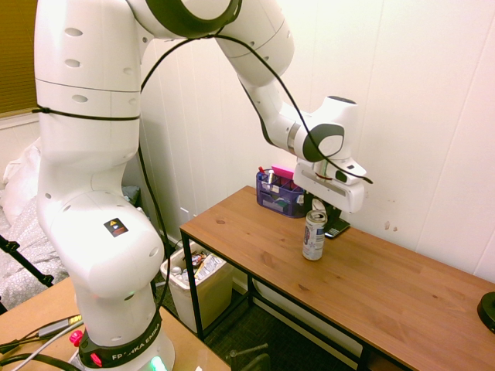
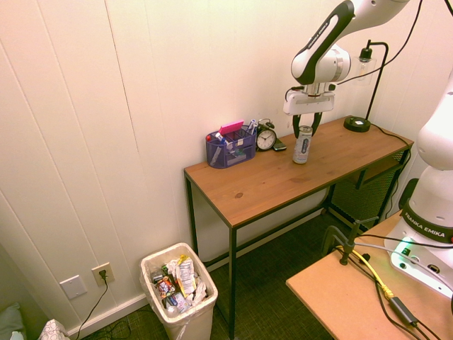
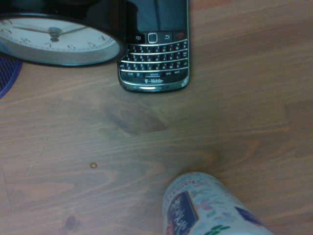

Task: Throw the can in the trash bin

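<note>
1. Closest to the wrist camera stands the can [image 3: 210, 205], rising from that picture's lower edge; beyond it on the wooden table [image 1: 371, 286] lie a black keypad phone [image 3: 154, 46] and the white face of an alarm clock [image 3: 56, 41].
2. Both exterior views show the can [image 1: 314, 235] upright on the table, near the back edge and just in front of the clock [image 2: 266, 137] and the phone, with the blue-purple organizer [image 2: 231, 148] further along the wall.
3. Pointing straight down, the gripper [image 2: 305, 127] sits over the can's top, 1 dark finger on each side of its upper part. I cannot tell from these views whether the fingers are pressing the can or only bracketing it.
4. Judged from this, the reach is done and the grasp is the step in hand; the can's base rests on the table, so no lift has begun.
5. Left to do: secure the grip, lift, carry the can past the table's end, and drop it.
6. Well apart from the can, on the floor beside the table's far leg, stands the trash bin [image 2: 178, 292], already holding crumpled wrappers, so the longest part of the job remains.
</note>
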